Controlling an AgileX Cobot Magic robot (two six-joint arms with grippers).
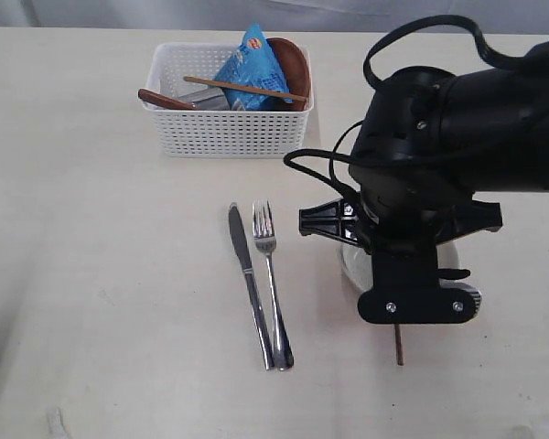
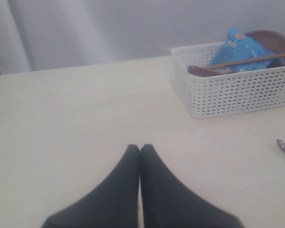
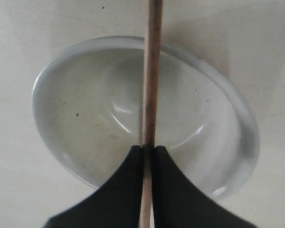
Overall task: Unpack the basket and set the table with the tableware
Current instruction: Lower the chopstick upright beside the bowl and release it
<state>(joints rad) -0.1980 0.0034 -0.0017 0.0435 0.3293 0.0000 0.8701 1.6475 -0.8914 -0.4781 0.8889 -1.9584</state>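
Left wrist view is showing the left end effector with its two dark fingers pressed together on nothing, hanging over a bare stretch of the table. The basket is standing well apart from it. Seen from the exterior view, the basket is sitting at the far middle of the table. It is holding a wooden spoon against its left side, a chopstick lying across a blue snack packet, and a brown plate leaning at its right end. Nearer, the knife and fork are lying side by side, their handle ends almost touching. Right of them the bowl is sitting on the table, mostly hidden under the right arm. The right end effector is pinching a second chopstick between its closed fingers directly over the bowl. Whether the stick is touching the rim I cannot tell.
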